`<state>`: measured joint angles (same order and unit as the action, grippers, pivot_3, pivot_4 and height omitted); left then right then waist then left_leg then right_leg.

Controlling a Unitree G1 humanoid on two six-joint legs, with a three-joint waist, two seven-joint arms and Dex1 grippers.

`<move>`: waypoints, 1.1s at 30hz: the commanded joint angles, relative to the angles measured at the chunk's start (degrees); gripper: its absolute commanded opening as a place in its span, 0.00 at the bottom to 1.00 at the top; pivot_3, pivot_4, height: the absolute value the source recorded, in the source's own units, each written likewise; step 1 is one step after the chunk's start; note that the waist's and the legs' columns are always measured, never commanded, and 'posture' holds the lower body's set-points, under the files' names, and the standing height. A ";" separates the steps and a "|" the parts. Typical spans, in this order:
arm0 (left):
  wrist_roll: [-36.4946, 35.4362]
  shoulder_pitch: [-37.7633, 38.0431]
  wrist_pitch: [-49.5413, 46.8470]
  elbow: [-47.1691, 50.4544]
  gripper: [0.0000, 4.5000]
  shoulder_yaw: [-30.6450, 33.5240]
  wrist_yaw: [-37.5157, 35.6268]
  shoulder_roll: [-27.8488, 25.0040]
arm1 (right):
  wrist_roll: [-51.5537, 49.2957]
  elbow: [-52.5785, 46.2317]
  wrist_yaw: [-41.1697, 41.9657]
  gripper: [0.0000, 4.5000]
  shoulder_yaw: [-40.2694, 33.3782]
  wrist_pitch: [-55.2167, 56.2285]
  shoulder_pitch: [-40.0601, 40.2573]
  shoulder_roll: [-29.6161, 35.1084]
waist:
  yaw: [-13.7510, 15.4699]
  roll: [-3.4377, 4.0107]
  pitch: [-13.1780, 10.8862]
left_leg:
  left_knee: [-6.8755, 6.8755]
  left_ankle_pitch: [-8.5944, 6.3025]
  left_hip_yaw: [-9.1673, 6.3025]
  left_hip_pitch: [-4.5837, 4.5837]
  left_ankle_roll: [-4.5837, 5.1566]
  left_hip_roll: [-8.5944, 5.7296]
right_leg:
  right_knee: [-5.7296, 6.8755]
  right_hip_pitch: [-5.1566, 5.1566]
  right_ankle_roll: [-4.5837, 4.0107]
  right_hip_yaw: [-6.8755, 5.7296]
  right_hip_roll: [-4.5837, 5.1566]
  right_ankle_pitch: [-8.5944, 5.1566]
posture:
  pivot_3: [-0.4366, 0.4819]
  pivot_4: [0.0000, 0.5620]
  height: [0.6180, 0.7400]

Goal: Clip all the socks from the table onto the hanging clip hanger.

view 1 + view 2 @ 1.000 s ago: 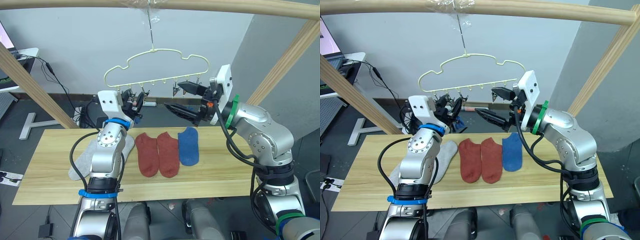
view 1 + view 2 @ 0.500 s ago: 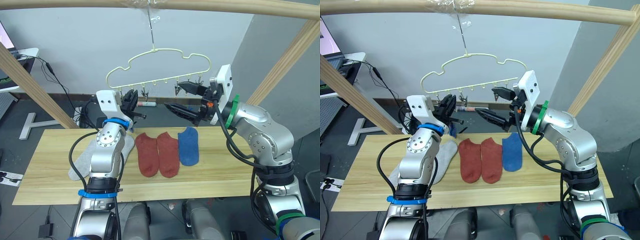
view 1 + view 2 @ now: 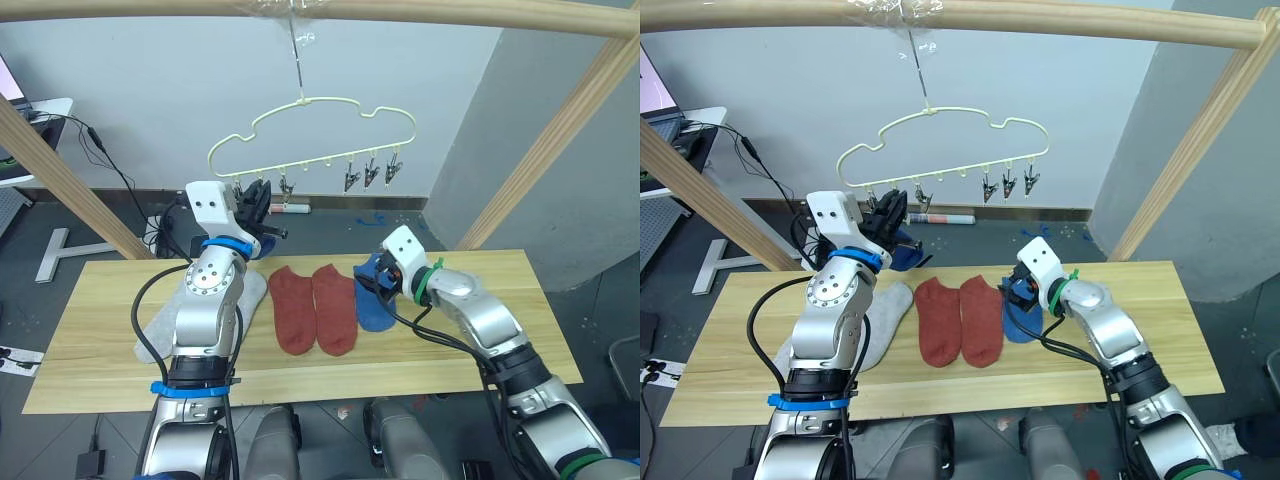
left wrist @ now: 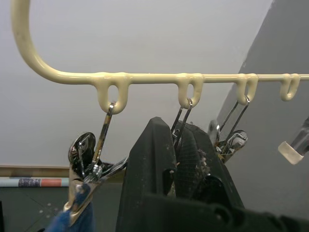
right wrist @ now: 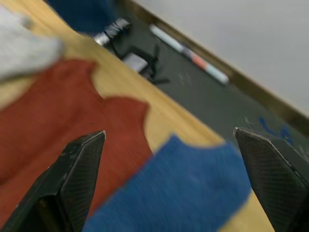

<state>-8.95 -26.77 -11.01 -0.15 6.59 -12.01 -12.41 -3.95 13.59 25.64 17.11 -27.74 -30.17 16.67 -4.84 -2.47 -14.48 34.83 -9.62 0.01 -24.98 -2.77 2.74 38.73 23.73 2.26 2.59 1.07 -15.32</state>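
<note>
Light wooden table in front of a pale grey wall, with a thick wooden rail frame standing over it. The clip hanger dangles from the top rail, pale yellow-green wire with little metal clips along its bottom bar.

The left gripper is raised right up under the hanger's left end. In the left wrist view its fingers sit close together just beneath the second and third clips, with the clip wires running down right by the tips, but I can't tell if they're pinching anything. Just off to one side of it, the end clip has a bit of blue sock hanging in it, and the same blue sock shows beside the gripper in the head view.

The right gripper is down low at the table, fingers spread wide apart, hovering right over the top end of the other blue sock, which lies flat. Next to that, further from the right gripper, the two rust red socks lie side by side touching each other, and beyond those, under the left arm, there's a light grey sock partly hidden by the arm.

Cables and a marker-looking thing lie on the dark floor behind the table
</note>
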 commanded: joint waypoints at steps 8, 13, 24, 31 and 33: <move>-0.67 0.37 -0.40 2.74 0.02 -0.02 -0.38 0.16 | 5.35 23.96 -4.76 1.00 -2.20 11.45 -5.14 -5.44 | 0.05 0.00 0.00 | 0.00 0.00 0.02 0.00 0.00 -0.01 | -0.01 -0.01 0.01 0.02 0.01 0.01 | 0.37 0.42 1.00; -0.71 1.03 -0.71 3.59 0.02 0.28 -0.39 -0.07 | 5.97 24.05 -2.66 0.73 -2.81 11.81 -2.89 -5.23 | 0.09 0.00 0.01 | 0.01 0.00 0.00 0.02 0.00 -0.01 | 0.01 -0.05 0.01 0.01 0.01 0.01 | 0.39 0.41 1.00; -1.45 2.58 -1.85 5.79 0.02 0.48 -0.98 -0.18 | 7.14 17.58 4.14 0.00 -2.93 12.74 1.08 -0.21 | 0.18 -0.01 0.01 | 0.09 0.00 -0.04 0.14 0.00 -0.02 | 0.00 -0.22 0.08 -0.01 0.01 0.05 | 0.39 0.40 1.00; -2.35 2.53 -2.43 5.56 0.02 1.01 -2.11 -1.07 | 5.45 1.63 17.67 0.00 0.30 17.38 7.49 5.49 | 0.17 0.00 0.01 | 0.06 0.00 -0.04 0.12 -0.01 -0.03 | -0.06 -0.21 0.09 -0.01 0.01 0.04 | 0.38 0.40 1.00; -2.77 2.44 -2.61 5.39 0.02 1.02 -2.47 -1.27 | 4.81 -4.04 21.96 0.00 1.57 18.95 10.01 7.63 | 0.09 0.00 0.01 | 0.06 -0.01 -0.02 0.12 -0.01 -0.03 | -0.07 -0.21 0.09 0.00 0.01 0.04 | 0.38 0.40 1.00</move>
<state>-11.03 -24.33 -13.57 3.87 7.14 -14.11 -13.34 2.39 15.48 43.72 17.53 -11.02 -21.09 23.09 -4.76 -2.48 -14.47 34.89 -9.62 -0.02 -24.86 -2.77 2.71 38.66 23.53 2.35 2.59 1.08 -15.28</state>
